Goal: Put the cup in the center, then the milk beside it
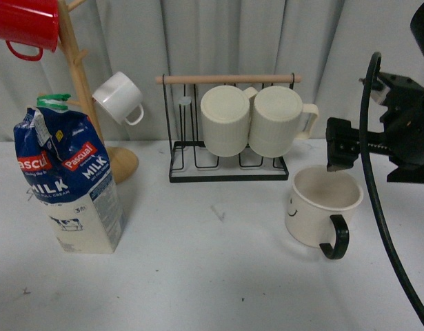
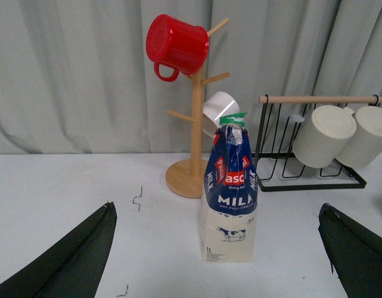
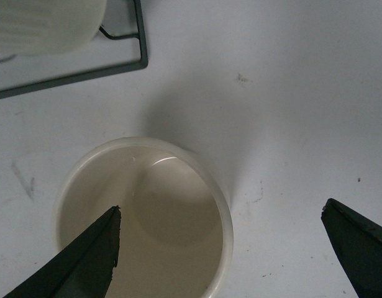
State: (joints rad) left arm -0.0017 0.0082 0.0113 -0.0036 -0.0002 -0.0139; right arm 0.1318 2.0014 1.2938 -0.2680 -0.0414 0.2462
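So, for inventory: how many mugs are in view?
5: red mug and white cup on the wooden tree, two ribbed mugs on the wire rack, smiley cup on the table.

From my seat, the right arm (image 1: 408, 131) at the front view's right edge is matte black and blocky, with a thick black cable (image 1: 385, 234) looping alongside. Left fingers (image 2: 66, 264) and right fingers (image 3: 85, 261) are black wedges.

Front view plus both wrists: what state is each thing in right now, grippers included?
cup, upright, empty, on the table.
milk, upright, top crumpled, green cap on.
ribbed mugs, hung on their sides on the wire rack.
red mug, hung on the wooden tree.
white cup, hung there too.
left gripper, open, holding nothing.
right gripper, open, one finger over the cup's mouth.
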